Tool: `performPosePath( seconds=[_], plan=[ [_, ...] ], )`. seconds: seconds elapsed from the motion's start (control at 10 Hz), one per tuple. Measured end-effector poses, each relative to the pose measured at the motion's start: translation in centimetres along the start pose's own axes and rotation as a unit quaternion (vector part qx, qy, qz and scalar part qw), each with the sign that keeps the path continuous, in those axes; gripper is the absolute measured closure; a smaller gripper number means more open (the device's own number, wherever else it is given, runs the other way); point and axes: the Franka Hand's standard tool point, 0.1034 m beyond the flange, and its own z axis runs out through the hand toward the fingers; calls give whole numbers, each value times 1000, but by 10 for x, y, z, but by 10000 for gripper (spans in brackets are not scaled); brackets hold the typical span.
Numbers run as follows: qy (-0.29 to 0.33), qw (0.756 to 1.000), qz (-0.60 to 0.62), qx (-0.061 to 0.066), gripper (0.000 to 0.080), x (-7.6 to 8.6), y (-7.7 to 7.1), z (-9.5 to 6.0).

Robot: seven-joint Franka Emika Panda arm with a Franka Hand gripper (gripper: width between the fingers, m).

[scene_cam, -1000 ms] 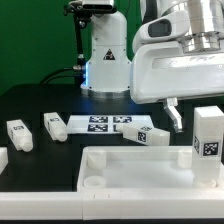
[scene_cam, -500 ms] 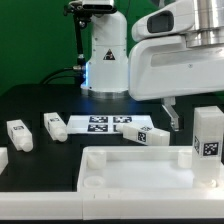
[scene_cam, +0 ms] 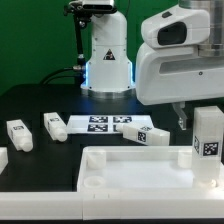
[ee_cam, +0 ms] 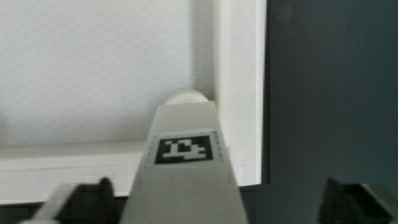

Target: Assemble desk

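Desk panel (scene_cam: pixel 140 176): flat on the counter (scene_cam: pixel 30 105), sockets up to receive legs.
Upright leg (ee_cam: pixel 183 150): stands at a panel corner (probably seated in its socket).
Fingers (ee_cam: pixel 80 200): spread wide astride that leg, gripping nothing.
Loose leg (scene_cam: pixel 145 135): lies beside the marker board (scene_cam: pixel 100 124), probably awaiting its turn.

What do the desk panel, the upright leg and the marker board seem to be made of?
The desk panel: probably moulded white plastic, matte, with thick rounded rims. The upright leg: seemingly the same white plastic, with smooth blocky faces. The marker board: thin, flat, white, perhaps card or paper; the look leaves it open.
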Motion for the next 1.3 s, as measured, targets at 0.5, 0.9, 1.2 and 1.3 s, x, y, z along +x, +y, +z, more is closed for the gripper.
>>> performPosePath(
  seconds=[0.5,0.9,1.2,1.3],
  plan=[
    [25,981,190,0,510,-4,1,3],
    [34,878,474,48,511,-11,-9,7],
    [25,841,537,61,511,-10,-10,7],
    [31,863,501,58,511,-10,-8,6]
  ],
)
